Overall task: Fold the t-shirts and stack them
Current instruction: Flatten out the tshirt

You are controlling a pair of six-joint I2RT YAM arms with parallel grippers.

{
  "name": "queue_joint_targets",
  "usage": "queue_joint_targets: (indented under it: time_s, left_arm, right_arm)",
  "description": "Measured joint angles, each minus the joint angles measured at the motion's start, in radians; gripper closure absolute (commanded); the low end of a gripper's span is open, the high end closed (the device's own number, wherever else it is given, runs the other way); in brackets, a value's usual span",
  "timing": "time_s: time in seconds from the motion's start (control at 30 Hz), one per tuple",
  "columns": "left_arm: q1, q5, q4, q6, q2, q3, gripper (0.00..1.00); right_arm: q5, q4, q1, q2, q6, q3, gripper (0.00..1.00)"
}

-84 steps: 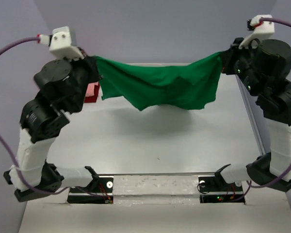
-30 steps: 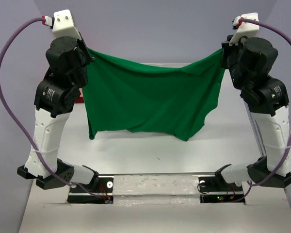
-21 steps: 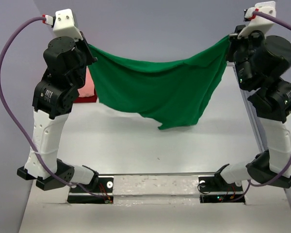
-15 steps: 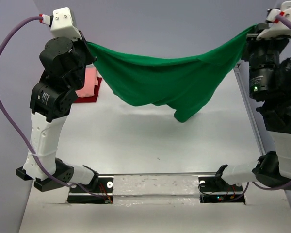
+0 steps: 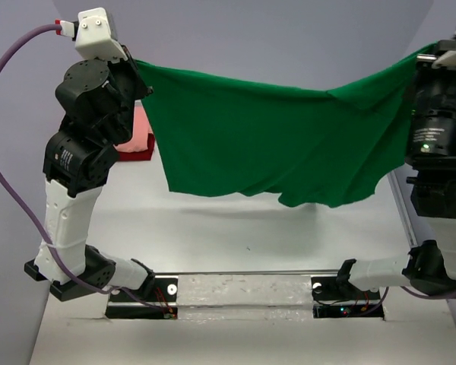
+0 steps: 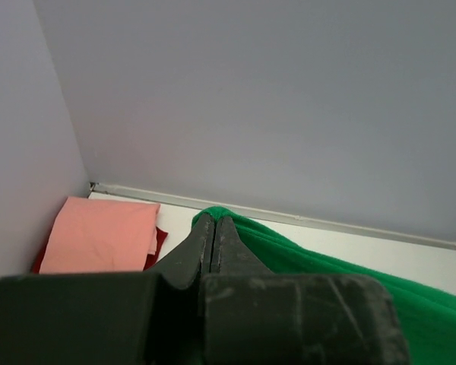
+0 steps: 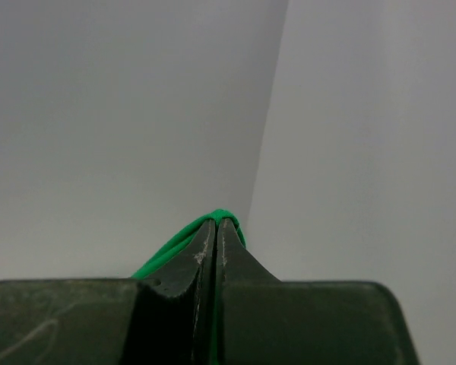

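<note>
A bright green t-shirt [image 5: 273, 144] hangs spread in the air between both raised arms, its lower edge loose above the table. My left gripper [image 5: 134, 67] is shut on its upper left corner, green cloth [image 6: 289, 255] bulging past the tips [image 6: 213, 220]. My right gripper [image 5: 427, 53] is shut on the upper right corner, where a green fold [image 7: 226, 216] wraps over the tips [image 7: 216, 224]. A folded salmon-pink t-shirt [image 6: 99, 234] lies on a dark red one [image 6: 158, 242] in the far left corner; the pink one [image 5: 140, 129] also shows in the top view.
Grey walls close the table [image 5: 235, 236] at the back and both sides. The folded stack sits against the left wall, behind my left arm [image 5: 80, 152]. A metal rail [image 5: 399, 190] runs along the right edge. The arm bases [image 5: 243, 293] are at the near edge.
Both arms have drawn apart and lifted, the right one swinging out to the right. The green shirt, sagging and bunched a second ago, now hangs wider and flatter between the grippers.
</note>
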Motion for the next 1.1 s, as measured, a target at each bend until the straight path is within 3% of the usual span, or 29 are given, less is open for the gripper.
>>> queue_joint_targets:
  time_s: [0.07,0.13,0.3,0.5,0.77,1.1]
  left_arm:
    - [0.003,0.000,-0.002,0.000,0.010,-0.001,1.00]
    - [0.008,0.003,-0.001,0.000,0.022,-0.001,1.00]
    - [0.020,0.008,0.000,0.002,0.037,-0.014,1.00]
    - [0.051,0.035,0.000,0.002,0.038,-0.028,1.00]
    - [0.085,0.058,-0.001,-0.001,0.021,-0.101,1.00]
    - [0.085,0.060,-0.003,-0.003,-0.045,-0.153,1.00]
  right_arm:
    - [0.000,-0.012,-0.017,0.034,0.029,-0.005,1.00]
    - [-0.029,-0.128,-0.066,0.084,0.129,0.012,1.00]
    - [-0.286,-0.512,-0.350,0.188,0.521,-0.014,1.00]
    - [-0.499,-0.789,-0.604,0.268,0.780,0.003,1.00]
    - [-0.558,-0.834,-0.631,0.223,0.852,0.063,1.00]
    - [-0.435,-0.780,-0.488,0.088,0.760,0.015,1.00]
